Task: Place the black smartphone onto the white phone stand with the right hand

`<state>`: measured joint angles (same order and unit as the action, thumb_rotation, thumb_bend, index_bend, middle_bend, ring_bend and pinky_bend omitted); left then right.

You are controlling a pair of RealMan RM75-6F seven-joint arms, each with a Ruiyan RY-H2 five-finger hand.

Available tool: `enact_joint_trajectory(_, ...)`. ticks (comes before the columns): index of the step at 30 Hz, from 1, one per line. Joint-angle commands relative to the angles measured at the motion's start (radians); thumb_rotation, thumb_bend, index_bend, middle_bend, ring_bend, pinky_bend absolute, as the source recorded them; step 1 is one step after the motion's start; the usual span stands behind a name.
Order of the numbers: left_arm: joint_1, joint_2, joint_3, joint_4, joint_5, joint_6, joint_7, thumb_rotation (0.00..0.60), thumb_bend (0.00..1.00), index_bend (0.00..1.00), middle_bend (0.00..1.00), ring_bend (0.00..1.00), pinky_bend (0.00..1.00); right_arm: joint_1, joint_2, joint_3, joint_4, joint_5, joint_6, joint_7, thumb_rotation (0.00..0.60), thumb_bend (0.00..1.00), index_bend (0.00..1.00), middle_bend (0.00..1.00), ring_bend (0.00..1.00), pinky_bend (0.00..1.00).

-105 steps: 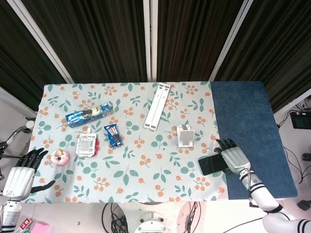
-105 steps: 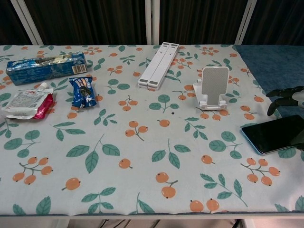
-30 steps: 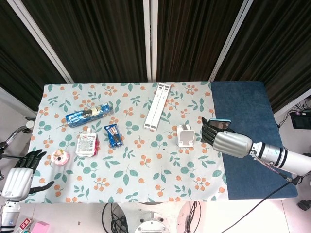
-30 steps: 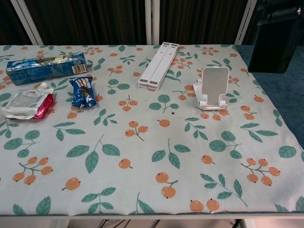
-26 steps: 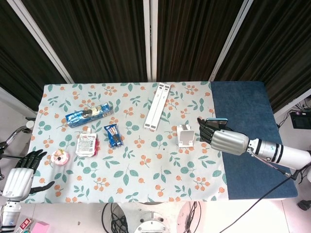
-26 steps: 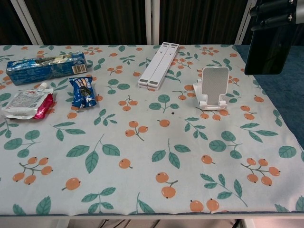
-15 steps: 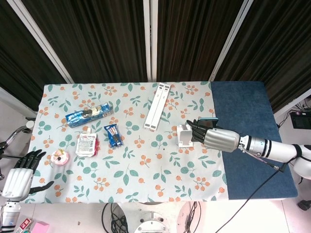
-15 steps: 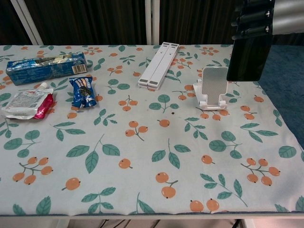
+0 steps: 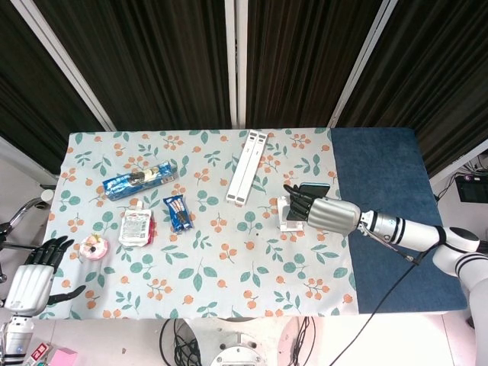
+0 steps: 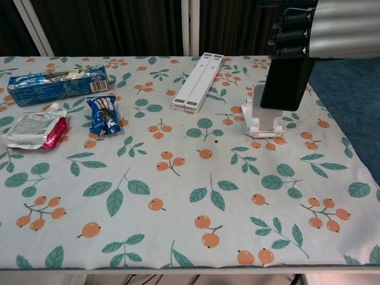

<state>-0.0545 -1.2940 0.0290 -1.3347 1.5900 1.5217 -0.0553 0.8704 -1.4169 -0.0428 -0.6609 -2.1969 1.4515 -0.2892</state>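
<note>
Your right hand (image 10: 309, 35) grips the black smartphone (image 10: 285, 77) by its upper part, holding it upright and hanging in the air right in front of the white phone stand (image 10: 262, 122), whose backrest it now mostly hides in the chest view; from the head view the phone sits just over the stand (image 9: 288, 217). The risk from here is mostly alignment: the phone's bottom edge looks higher than the stand's front lip, and if you lower it too far forward it could land on the tablecloth or catch the lip and tip the light stand over. If you let go before the phone leans on the backrest, it may topple forward. Pushing sideways could also slide the stand on the cloth. Compared with 3.5 seconds ago, the phone has left the edge of the blue mat, where it lay flat, and has travelled leftward to the stand. Your left hand (image 9: 30, 278) rests off the table edge, fingers spread, holding nothing, unchanged.
</note>
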Motion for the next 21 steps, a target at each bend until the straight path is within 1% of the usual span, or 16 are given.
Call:
enact_joint_trajectory(1,0.0,0.0,0.0,0.003,-0.003,-0.003,-0.004,0.476,0.0,0.13,0.1,0.1,0.21,0.011,-0.014,-0.016,0.017,0.007,0.002,0.011,0.6,0.24,0.63,0.42,0.42,0.03)
enact_joint_trajectory(21,0.007,-0.004,-0.002,0.024,-0.006,0.008,-0.019,0.472,0.0,0.13,0.1,0.1,0.21,0.038,-0.09,-0.102,0.1,0.053,-0.012,0.029,0.6,0.24,0.63,0.4,0.4,0.02)
